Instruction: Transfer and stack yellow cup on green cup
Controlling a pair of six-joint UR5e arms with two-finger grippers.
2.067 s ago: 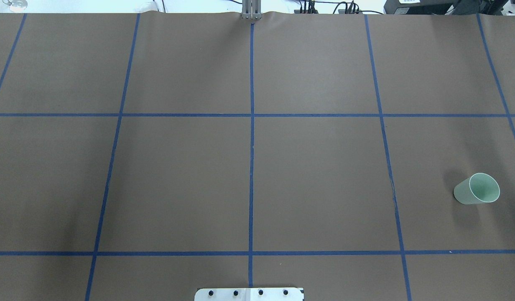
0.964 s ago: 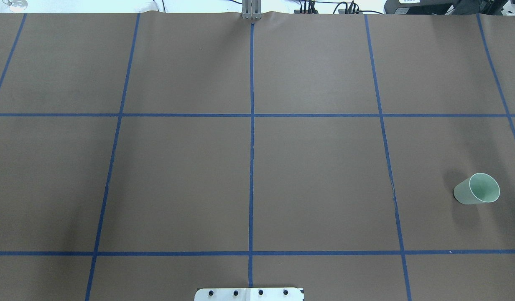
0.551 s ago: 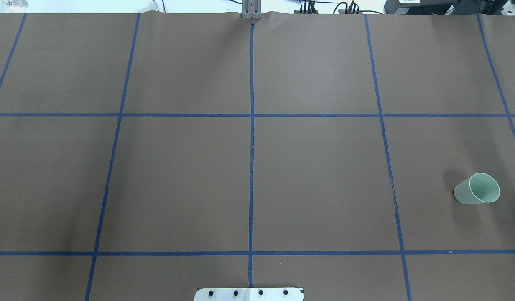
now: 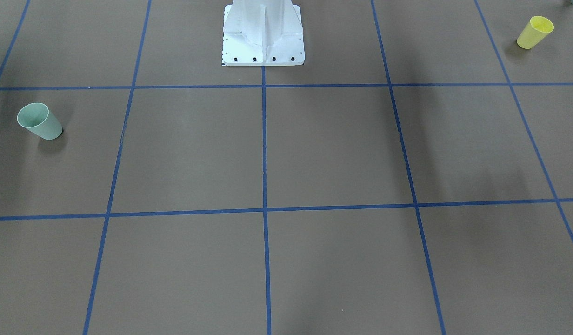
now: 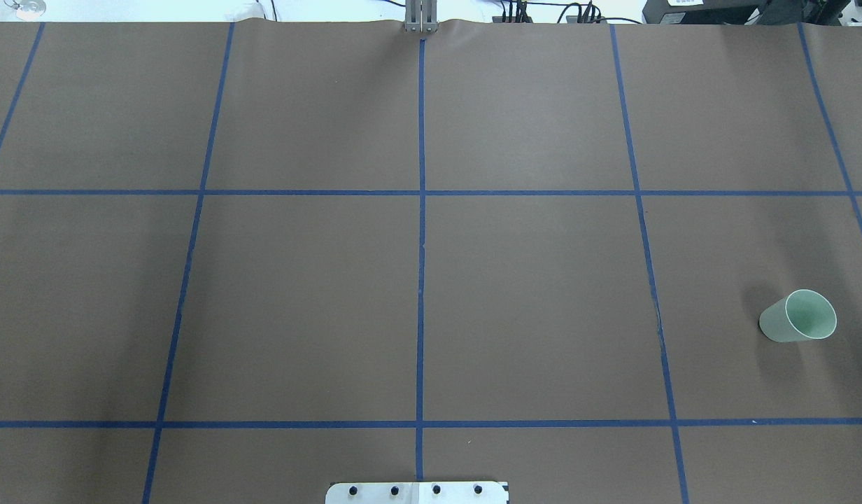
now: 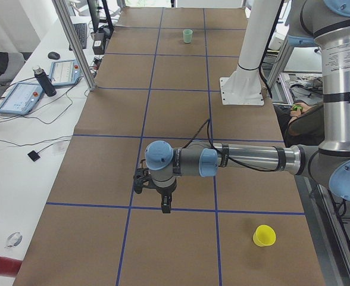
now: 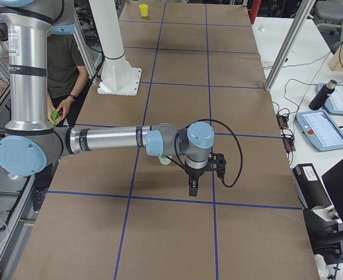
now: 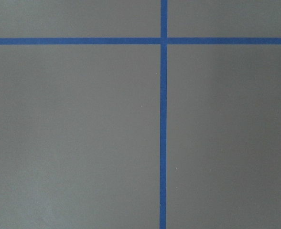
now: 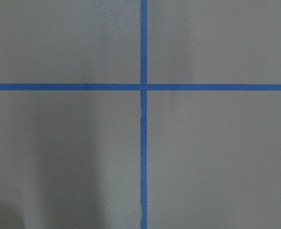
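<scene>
The yellow cup (image 4: pixel 535 31) stands upright near the table's corner on my left side, also seen in the exterior left view (image 6: pixel 263 235) and far off in the exterior right view (image 7: pixel 143 10); the overhead view does not reach it. The green cup (image 5: pixel 798 316) stands upright on my right side (image 4: pixel 39 122) (image 6: pixel 188 36). My left gripper (image 6: pixel 165 205) hangs fingers-down over a tape line, some way from the yellow cup. My right gripper (image 7: pixel 193 188) hangs likewise over the table. Whether either is open or shut I cannot tell. Both wrist views show only brown table and blue tape.
The white pedestal base (image 4: pixel 263 46) sits at the table's robot-side edge (image 5: pixel 417 492). A person (image 7: pixel 63 64) stands beside the robot. Side benches hold tablets (image 6: pixel 21 97) (image 7: pixel 318 129) and a bottle (image 6: pixel 43 80). Aluminium frame posts (image 6: pixel 74 44) rise at the table's far edge.
</scene>
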